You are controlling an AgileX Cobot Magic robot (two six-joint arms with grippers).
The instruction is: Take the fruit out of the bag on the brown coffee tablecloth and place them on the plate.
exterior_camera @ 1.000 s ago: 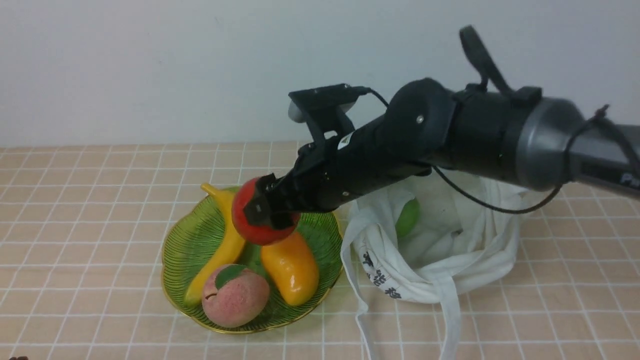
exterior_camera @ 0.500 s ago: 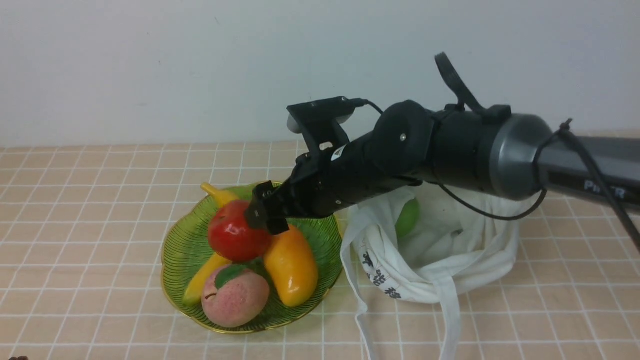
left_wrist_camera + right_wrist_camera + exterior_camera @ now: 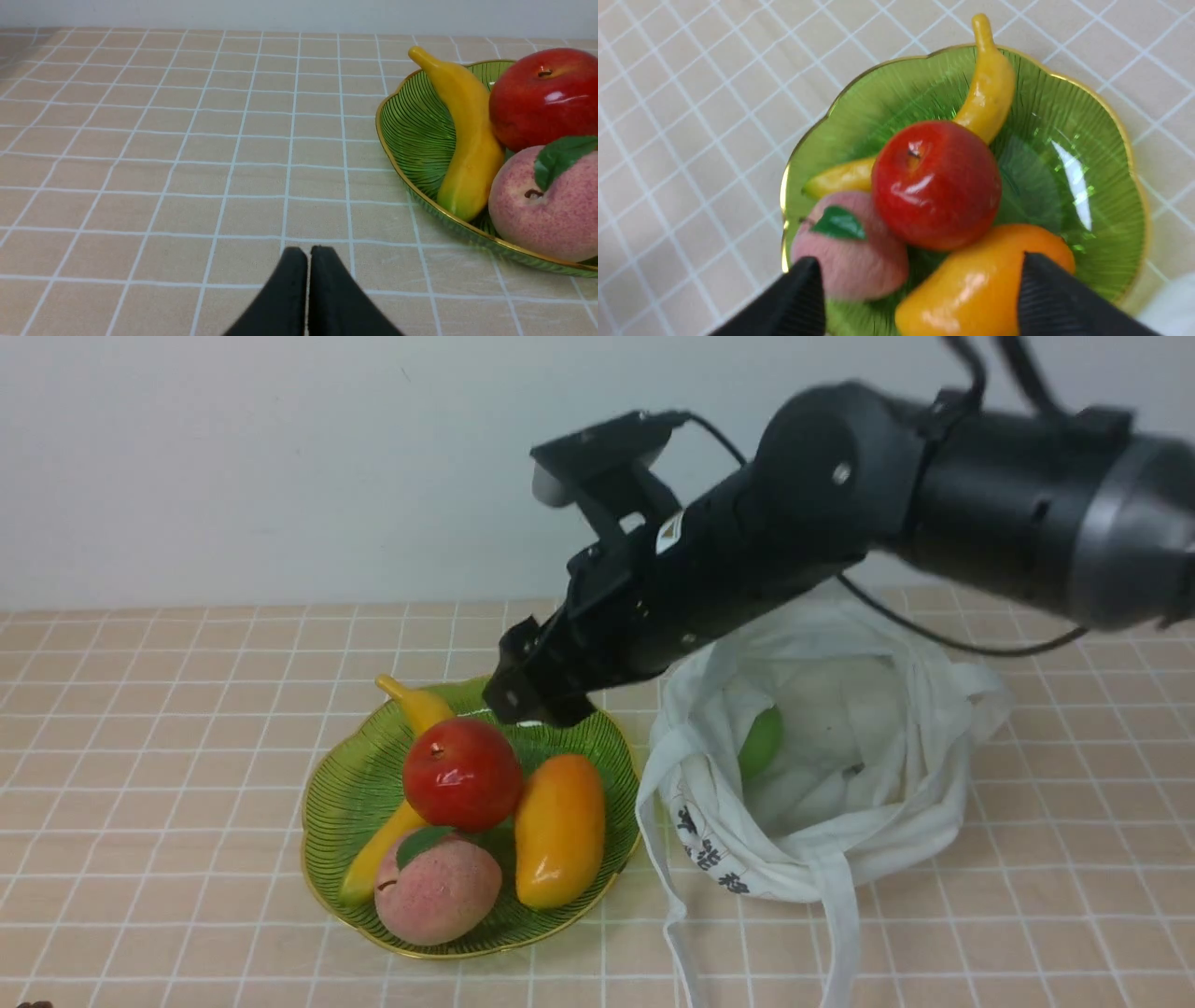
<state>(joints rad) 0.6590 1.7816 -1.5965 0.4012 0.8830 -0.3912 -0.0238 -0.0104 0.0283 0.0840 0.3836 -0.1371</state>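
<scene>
The red apple (image 3: 462, 773) rests on the green plate (image 3: 350, 784), stem up, leaning on the other fruit there; it also shows in the right wrist view (image 3: 936, 184) and the left wrist view (image 3: 544, 95). My right gripper (image 3: 532, 695) is open and empty, lifted just above and behind the apple. The green apple (image 3: 761, 742) lies inside the white bag (image 3: 822, 840), right of the plate, on the brown checked tablecloth (image 3: 168, 709). My left gripper (image 3: 307, 254) is shut and empty, low over the cloth left of the plate (image 3: 411, 135).
The plate also holds a yellow banana (image 3: 411, 803), an orange mango (image 3: 558, 826) and a pink peach (image 3: 437, 889). The bag's straps (image 3: 840, 933) trail toward the front edge. A white wall stands behind the table.
My right gripper lowered the red apple onto the plate, let go of it, and rose up and back. The apple now rests free on the plate.
</scene>
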